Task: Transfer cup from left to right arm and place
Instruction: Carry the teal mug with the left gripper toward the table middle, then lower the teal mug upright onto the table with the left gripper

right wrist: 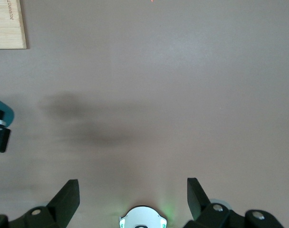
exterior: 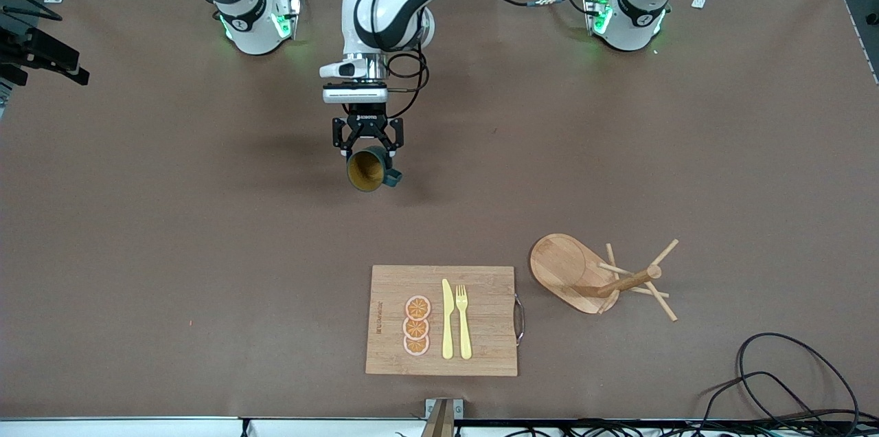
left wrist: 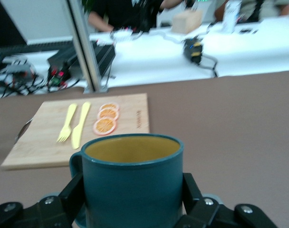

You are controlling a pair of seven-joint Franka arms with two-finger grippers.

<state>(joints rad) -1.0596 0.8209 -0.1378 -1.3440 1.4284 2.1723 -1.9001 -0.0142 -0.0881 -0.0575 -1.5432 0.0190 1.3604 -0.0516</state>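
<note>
The cup (exterior: 367,169) is a dark teal mug with a mustard-yellow inside. It hangs in the air over the middle of the table, tipped so that its mouth faces the front camera. Its handle (exterior: 393,178) points toward the left arm's end. My left gripper (exterior: 368,148) is shut on the cup's sides, and in the left wrist view a black finger (left wrist: 73,192) presses on each side of the cup (left wrist: 132,185). My right gripper (right wrist: 132,190) shows at the left edge of the front view. Its own view shows it open and holding nothing above bare table beside its base, with the cup's edge (right wrist: 1,115) at the frame's border.
A wooden cutting board (exterior: 487,348) lies near the front edge with a yellow knife (exterior: 447,320), a yellow fork (exterior: 463,320) and three orange slices (exterior: 416,326). A wooden peg rack (exterior: 590,275) lies tipped over beside it, toward the left arm's end. Black cables (exterior: 790,382) lie at that front corner.
</note>
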